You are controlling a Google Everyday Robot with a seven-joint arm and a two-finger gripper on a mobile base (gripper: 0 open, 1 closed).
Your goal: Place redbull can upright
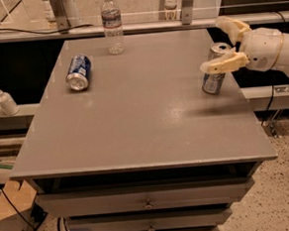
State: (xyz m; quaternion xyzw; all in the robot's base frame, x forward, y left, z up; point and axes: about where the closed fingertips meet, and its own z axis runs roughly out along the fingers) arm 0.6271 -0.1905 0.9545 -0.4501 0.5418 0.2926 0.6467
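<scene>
Jaws spread apart, gripper [210, 45] straddles the top of the redbull can [212, 83] standing near the table [145, 127] right edge, blue can [78, 72] lying near its left edge.

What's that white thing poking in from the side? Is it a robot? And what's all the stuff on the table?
Yes, it's a robot arm. The white part coming in from the right ends in a gripper, a claw with two fingers. The fingers are spread open around the top of the redbull can, so nothing is being squeezed. The can stands upright near the right edge of the grey table. There is only one picture, taken by a camera looking down at the table from the front. Also on the table are a blue can lying on its side at the left and a clear water bottle standing at the back. A small pump bottle sits on a ledge further left.
</scene>
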